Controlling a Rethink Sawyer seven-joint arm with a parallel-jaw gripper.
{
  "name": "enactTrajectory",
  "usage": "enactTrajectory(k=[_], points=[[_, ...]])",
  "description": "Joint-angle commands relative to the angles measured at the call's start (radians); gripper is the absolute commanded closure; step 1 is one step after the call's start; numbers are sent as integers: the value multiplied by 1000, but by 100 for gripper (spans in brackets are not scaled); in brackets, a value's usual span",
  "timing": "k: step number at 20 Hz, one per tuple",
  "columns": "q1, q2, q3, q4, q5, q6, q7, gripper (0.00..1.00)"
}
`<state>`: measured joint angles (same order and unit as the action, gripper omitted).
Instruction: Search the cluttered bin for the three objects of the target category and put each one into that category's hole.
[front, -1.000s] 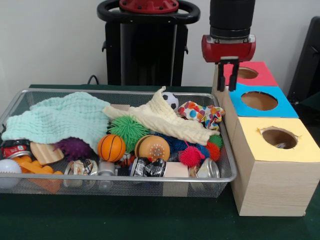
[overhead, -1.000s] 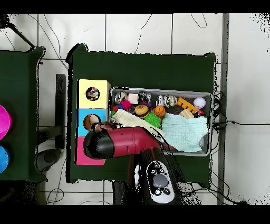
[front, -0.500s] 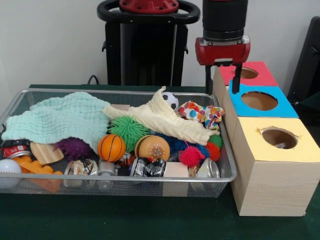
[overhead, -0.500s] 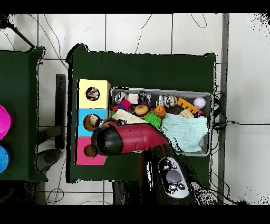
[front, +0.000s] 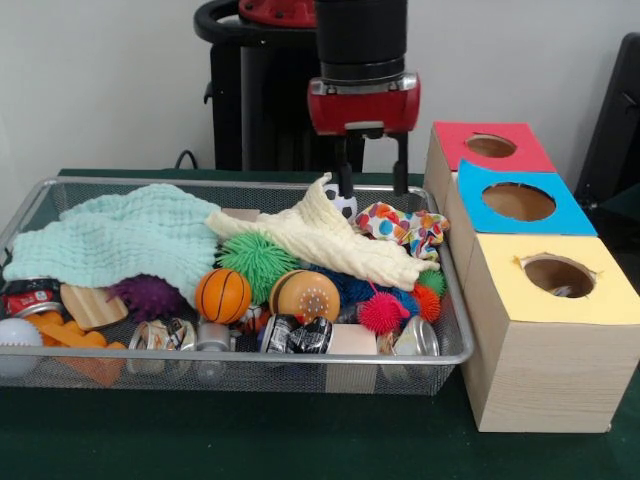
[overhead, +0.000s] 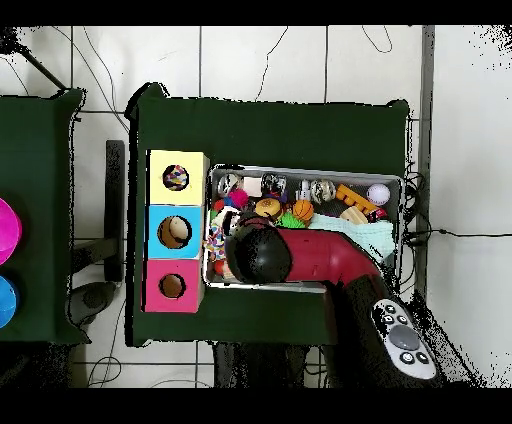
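Green tabletop (front: 200, 450) with a wire bin (front: 240, 372) and 3 holed boxes.
Wooden boxes topped red (front: 490, 147), blue (front: 518, 202) and yellow (front: 556, 277) stand just beside the bin; the jaws (front: 371, 185) hang released and empty above the cream cloth (front: 320, 238) and soccer ball (front: 342, 202), with the basketball (front: 222, 295) nearer the front.

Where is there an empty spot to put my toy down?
On the green table cloth in front of the wire bin, or beside it away from the boxes. The bin itself is packed full, and the tool hangs open over it.
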<state>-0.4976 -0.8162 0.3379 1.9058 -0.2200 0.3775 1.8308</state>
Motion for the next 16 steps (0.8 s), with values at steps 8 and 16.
enactTrajectory(k=[8, 16], points=[[66, 57, 55, 22, -157, -70, 9, 0], [160, 85, -22, -7, -163, -147, 104, 0]])
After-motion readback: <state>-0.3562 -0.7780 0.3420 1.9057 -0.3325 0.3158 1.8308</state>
